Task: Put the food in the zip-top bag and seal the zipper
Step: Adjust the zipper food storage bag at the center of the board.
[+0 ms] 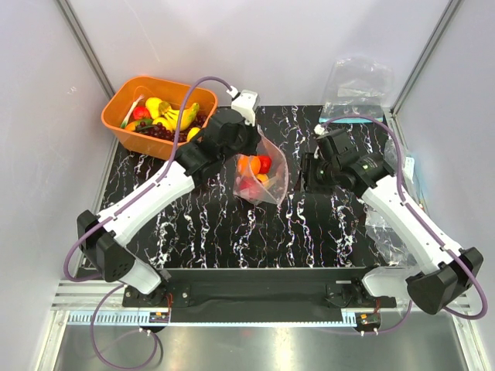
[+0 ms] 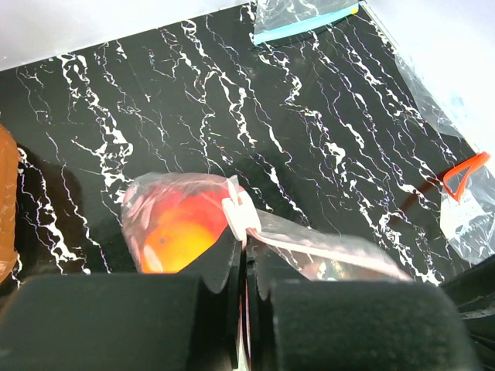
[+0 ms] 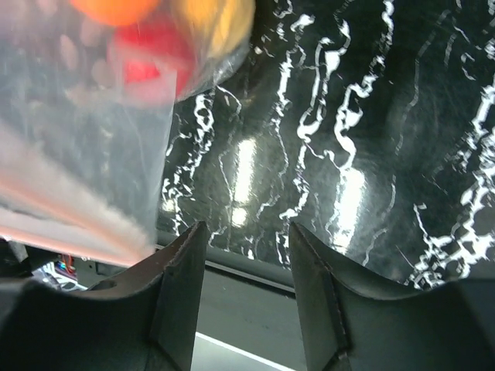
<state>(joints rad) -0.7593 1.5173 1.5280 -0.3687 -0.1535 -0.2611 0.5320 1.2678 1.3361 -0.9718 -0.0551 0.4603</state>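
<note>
counter (image 1: 232, 232) black, white-veined | far-left corner: orange basket (image 1: 128, 137) | middle: zip-top bag (image 1: 263, 179), contact unclear | far-right edge: teal-strip clear bag (image 1: 356, 85)

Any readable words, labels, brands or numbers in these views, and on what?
None legible.
Possible faint print on the clear plastic bag with an orange-red strip: too blurred to read.
The orange plastic tub and the clear zip-top bag of toy fruits show no text.

From the right wrist, the bag (image 3: 77, 154) and its fruit (image 3: 147, 54) are blurred and cut off. From the left wrist, only a sliver of orange bin (image 2: 6, 202) shows.
</note>
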